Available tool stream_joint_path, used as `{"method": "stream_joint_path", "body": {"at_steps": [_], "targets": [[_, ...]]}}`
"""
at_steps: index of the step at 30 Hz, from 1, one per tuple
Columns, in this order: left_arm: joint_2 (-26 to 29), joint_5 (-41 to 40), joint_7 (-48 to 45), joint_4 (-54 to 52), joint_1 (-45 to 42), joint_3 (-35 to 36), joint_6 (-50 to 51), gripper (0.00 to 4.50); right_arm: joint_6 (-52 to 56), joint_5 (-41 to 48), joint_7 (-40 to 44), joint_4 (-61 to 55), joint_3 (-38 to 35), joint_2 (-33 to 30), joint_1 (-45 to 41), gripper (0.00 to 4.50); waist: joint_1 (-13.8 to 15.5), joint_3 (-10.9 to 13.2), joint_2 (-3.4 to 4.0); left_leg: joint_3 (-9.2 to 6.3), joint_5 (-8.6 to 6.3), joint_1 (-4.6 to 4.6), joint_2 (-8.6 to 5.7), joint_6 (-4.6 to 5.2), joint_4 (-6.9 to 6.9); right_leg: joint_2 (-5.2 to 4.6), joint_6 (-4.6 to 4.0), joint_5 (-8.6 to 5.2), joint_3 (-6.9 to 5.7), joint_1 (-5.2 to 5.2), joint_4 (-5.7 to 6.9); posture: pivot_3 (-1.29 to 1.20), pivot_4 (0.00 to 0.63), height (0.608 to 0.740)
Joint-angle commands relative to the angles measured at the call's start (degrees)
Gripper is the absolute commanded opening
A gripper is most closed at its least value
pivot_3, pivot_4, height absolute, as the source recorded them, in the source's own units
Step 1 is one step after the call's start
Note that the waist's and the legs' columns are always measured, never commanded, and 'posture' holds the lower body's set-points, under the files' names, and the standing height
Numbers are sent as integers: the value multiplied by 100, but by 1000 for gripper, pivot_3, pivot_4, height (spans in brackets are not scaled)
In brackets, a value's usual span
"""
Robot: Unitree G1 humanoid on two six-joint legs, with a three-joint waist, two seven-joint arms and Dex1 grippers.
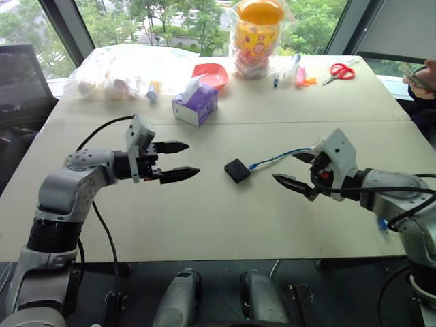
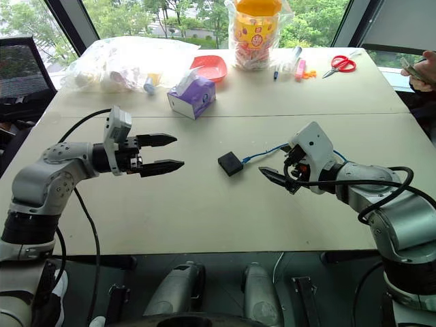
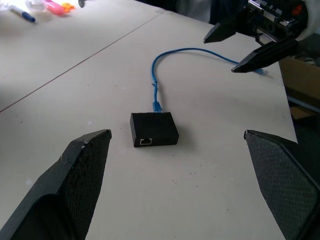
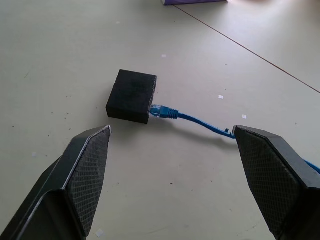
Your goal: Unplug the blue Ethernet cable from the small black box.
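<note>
Both hands hang above the pale surface with nothing in them. On the left, the left hand points toward the middle, its two black fingers spread wide and touching nothing. Opposite it, the right hand is likewise spread wide and empty, aimed at the small black box, which lies flat on the surface between the two hands, nearer the right one. From the box's side the blue Ethernet cable is plugged in and trails away under the right hand's fingers.
</note>
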Motion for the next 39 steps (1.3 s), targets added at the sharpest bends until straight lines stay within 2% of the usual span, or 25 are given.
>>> {"method": "stream_joint_path", "body": {"at_steps": [1,12,23,27,31,39], "targets": [[-9,52,-58,-84,-75,-42,-105,4438,-257,-87,107,68,13,-161,-138,4092,3,0,0,0,0,0,0,0,0,0,0,0,0,0,0,0,150,740],[-126,-53,-38,-179,-71,-35,94,4438,-892,-590,742,947,727,-765,-620,4092,-3,0,0,4,0,0,0,0,-1,0,0,0,1,0,-3,0,150,740],[-215,202,-11,-141,68,-191,-230,4438,-1555,-1365,1586,2107,1764,-896,-1697,4092,-6,0,0,5,0,0,-1,0,0,0,1,1,2,-1,-3,0,150,740],[-448,418,179,56,-63,-182,-624,4438,-1937,-1791,1942,2784,2301,-698,-2311,4092,-13,0,0,6,0,0,-1,0,1,1,1,1,2,-1,-3,0,150,740],[-692,617,485,152,-161,-143,-829,4438,-2522,-2329,2672,3851,3028,-341,-3116,4092,-38,0,0,8,1,1,-2,-2,6,3,4,4,2,-1,-1,0,150,740],[-752,539,827,-237,106,70,-746,4438,-3865,-3202,3898,6495,3898,749,-4456,4092,-150,1,0,8,1,1,-7,-2,-1,3,36,22,2,-9,14,0,150,740]]}}
